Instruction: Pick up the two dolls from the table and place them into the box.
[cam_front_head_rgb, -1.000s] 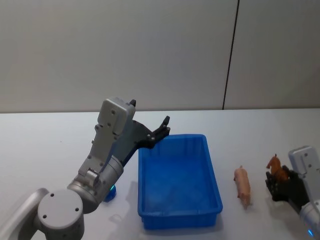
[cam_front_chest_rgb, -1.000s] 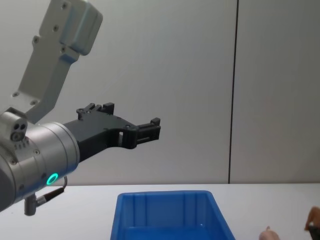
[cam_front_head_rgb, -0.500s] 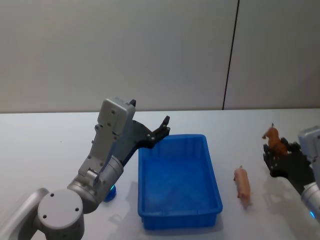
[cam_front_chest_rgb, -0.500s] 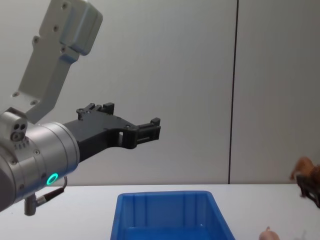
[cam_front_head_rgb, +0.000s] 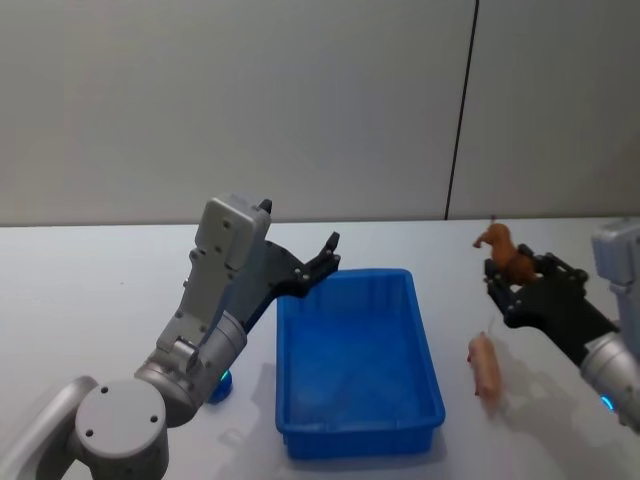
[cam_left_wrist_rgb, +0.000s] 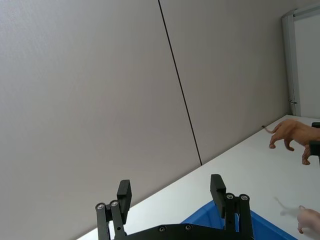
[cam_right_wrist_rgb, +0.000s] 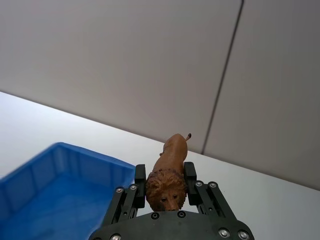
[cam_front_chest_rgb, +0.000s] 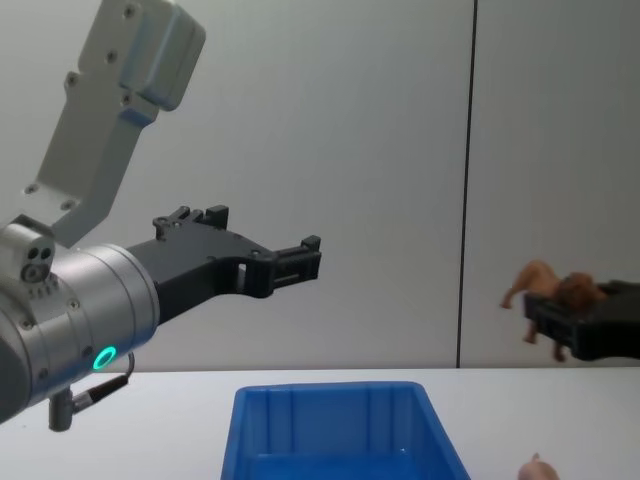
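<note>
A plain grey wall stands behind the white tabletop (cam_front_head_rgb: 80, 270). The left pincer (cam_front_head_rgb: 328, 253) hangs in the air by the left far corner of the blue box (cam_front_head_rgb: 360, 440), wide open and holding nothing. The box has no doll in it yet. The pink doll (cam_front_head_rgb: 485, 366) lies on the tabletop just right of the box. The right pincer (cam_front_head_rgb: 515, 278) squeezes the brown lion doll (cam_front_head_rgb: 505, 255), up in the air beside the box. I think both dolls are left to do.

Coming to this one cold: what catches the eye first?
The right gripper, shut on a brown toy lion, holds it in the air to the right of the bright blue bin. A pink toy pig lies on the white table just right of the bin, and the open left gripper hangs above the bin's far left corner.
</note>
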